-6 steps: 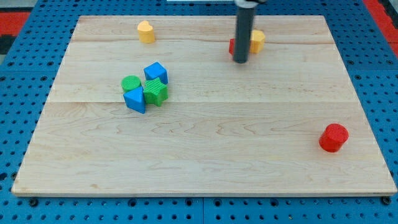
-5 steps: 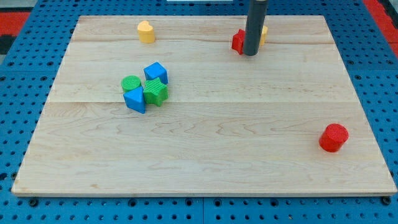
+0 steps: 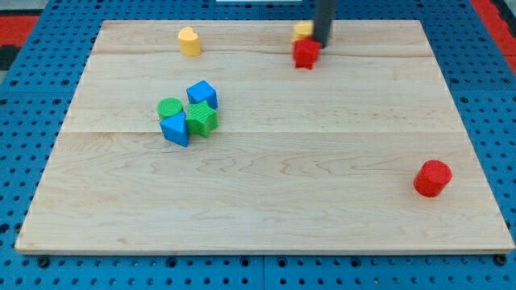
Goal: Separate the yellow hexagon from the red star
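The red star lies near the view's top, right of centre on the wooden board. The yellow hexagon sits just above it, touching or nearly touching, and is partly hidden by my rod. My tip stands at the right of both blocks, close against the star's upper right and the hexagon's right side.
A yellow block lies at the top left. A cluster of a blue cube, a green cylinder, a green star and a blue triangle sits at the left of centre. A red cylinder lies at the lower right.
My tip has moved up towards the view's top. The yellow hexagon has shifted left and up, from the star's right to above it. The star has hardly moved.
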Available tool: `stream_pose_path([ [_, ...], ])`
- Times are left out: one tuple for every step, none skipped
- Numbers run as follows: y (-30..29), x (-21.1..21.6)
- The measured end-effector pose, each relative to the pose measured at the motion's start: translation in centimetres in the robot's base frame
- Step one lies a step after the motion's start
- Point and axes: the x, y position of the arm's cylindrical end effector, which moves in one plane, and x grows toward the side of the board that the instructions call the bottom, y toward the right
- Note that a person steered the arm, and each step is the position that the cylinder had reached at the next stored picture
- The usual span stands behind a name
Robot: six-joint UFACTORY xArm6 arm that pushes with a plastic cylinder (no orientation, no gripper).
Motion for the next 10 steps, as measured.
stream_pose_path([
  [-2.3,0.0],
  [8.0,-0.7],
  [7.4,-3.7],
  [2.2,-4.2],
  [-4.4,-4.5],
  [-5.6,-3.4],
  [-6.4,-3.4],
  [-7.1,-2.1],
  [-6.6,-1.8],
  [-10.7,-1.7],
])
